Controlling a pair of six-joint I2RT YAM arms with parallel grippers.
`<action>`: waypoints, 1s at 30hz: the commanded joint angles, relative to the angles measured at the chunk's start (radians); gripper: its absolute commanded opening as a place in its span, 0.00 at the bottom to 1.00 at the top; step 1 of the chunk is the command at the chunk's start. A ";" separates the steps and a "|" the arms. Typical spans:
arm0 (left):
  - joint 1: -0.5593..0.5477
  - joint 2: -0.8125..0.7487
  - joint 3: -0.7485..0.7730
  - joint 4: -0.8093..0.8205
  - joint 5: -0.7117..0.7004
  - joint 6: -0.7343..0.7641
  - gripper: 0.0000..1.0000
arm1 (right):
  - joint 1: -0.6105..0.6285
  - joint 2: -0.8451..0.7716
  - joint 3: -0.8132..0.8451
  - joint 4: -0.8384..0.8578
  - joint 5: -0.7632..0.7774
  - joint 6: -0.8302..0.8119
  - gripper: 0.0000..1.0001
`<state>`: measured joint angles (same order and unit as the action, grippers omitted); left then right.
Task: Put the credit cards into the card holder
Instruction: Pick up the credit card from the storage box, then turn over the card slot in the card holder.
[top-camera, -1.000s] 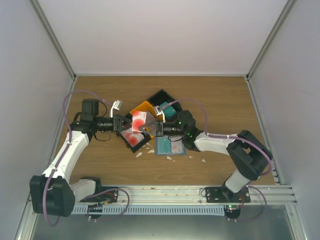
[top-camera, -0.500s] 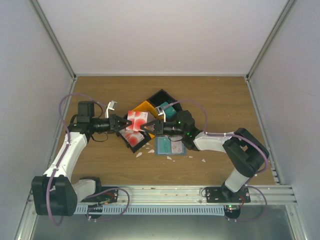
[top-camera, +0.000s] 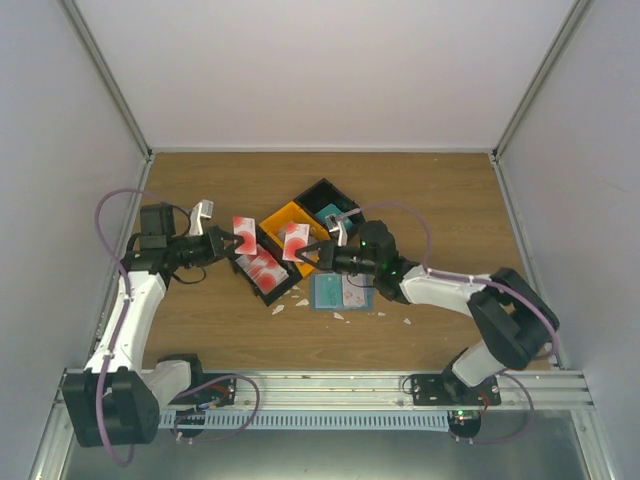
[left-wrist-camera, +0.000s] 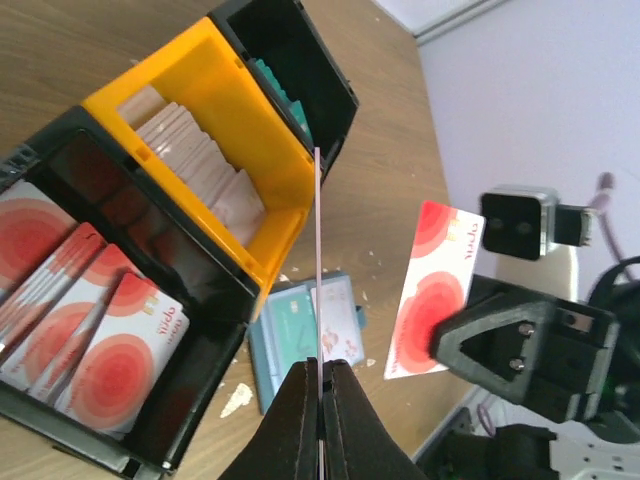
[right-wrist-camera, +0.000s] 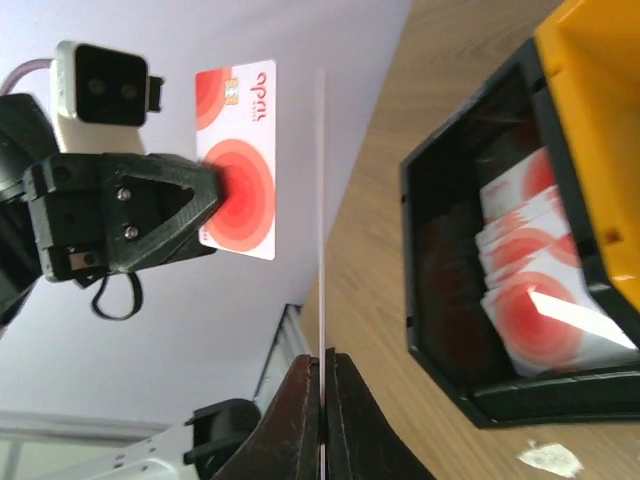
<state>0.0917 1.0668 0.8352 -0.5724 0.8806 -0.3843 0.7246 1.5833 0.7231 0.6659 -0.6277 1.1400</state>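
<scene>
Up on the overhead cam, the wooden surface (top-camera: 430, 210) sits in a booth of plain white walls (top-camera: 330, 70), with an aluminium rail (top-camera: 330, 385) along the near edge. Left gripper (top-camera: 231, 246) has its jaws clenched on a credit card (top-camera: 245, 235), held upright above the surface. Right gripper (top-camera: 308, 256) is grasping a second credit card (top-camera: 295, 241) the same way, and the two cards are near each other but apart. The card holder (top-camera: 340, 291) lies flat on the wood just under the right arm, beside a black bin (top-camera: 272, 293) of loose credit cards (top-camera: 262, 267). A yellow bin (top-camera: 280, 217) and another black bin with a teal stack (top-camera: 328, 212) sit behind it. White scraps (top-camera: 300, 301) are scattered on the wood near the holder.

Left wrist cam: its own jaws pinch the credit card (left-wrist-camera: 317, 250) edge-on, so it's just a thin line. Below, the card holder (left-wrist-camera: 300, 340) has a teal card and a pale one in it. The yellow bin (left-wrist-camera: 235, 110) holds pale cards, and the right gripper (left-wrist-camera: 450, 335) off to the side shows its red-and-white card (left-wrist-camera: 435, 285).

Right wrist cam: same deal, jaws tight on the second credit card (right-wrist-camera: 322, 200), edge-on. The left gripper (right-wrist-camera: 210, 195) faces it with its card (right-wrist-camera: 238, 165) against the white wall, and the loose credit cards (right-wrist-camera: 540, 310) lie in their bin on the right.
</scene>
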 joint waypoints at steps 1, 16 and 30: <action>-0.042 -0.033 0.006 -0.015 -0.083 0.025 0.00 | -0.005 -0.126 0.023 -0.361 0.201 -0.223 0.01; -0.644 0.094 -0.267 0.416 -0.370 -0.330 0.00 | -0.005 -0.275 -0.063 -0.933 0.421 -0.417 0.00; -0.708 0.277 -0.254 0.439 -0.397 -0.326 0.00 | -0.003 -0.188 -0.072 -0.971 0.356 -0.470 0.01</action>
<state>-0.6083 1.3136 0.5735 -0.1883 0.4931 -0.7155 0.7235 1.3834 0.6674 -0.2897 -0.2470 0.6994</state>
